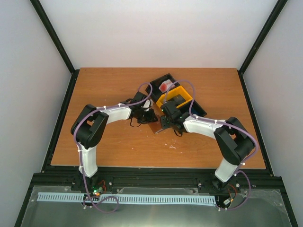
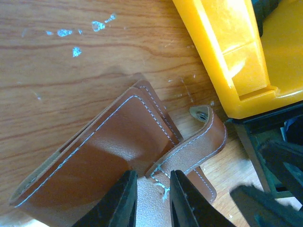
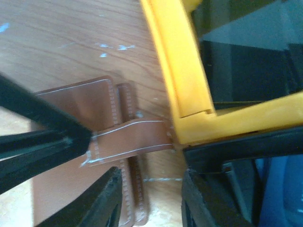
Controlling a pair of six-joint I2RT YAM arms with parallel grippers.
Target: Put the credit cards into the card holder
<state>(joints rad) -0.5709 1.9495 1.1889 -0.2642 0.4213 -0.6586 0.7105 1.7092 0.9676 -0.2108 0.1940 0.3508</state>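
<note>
Wooden desk (image 2: 71,71) carried the holder (image 2: 104,156), folded shut just beside the yellow tray (image 2: 227,47). With no cards in sight, I judged the task barely begun. In the left wrist view its long axis ran lower-left to upper-right, and the unsnapped strap (image 2: 199,137) pointed at the tray. My left end effector (image 2: 154,189) straddled the strap's root, though I couldn't tell whether it gripped. The right end effector (image 3: 151,198) hung released.

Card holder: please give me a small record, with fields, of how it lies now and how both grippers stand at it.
holder: folded shut, flat on table, beside yellow tray
strap: unfastened, arched, its tip near the tray's corner
left gripper: fingers close together, astride the strap's root; grip unclear
right gripper: open, over the holder's edge
cards: none clearly in view
</note>
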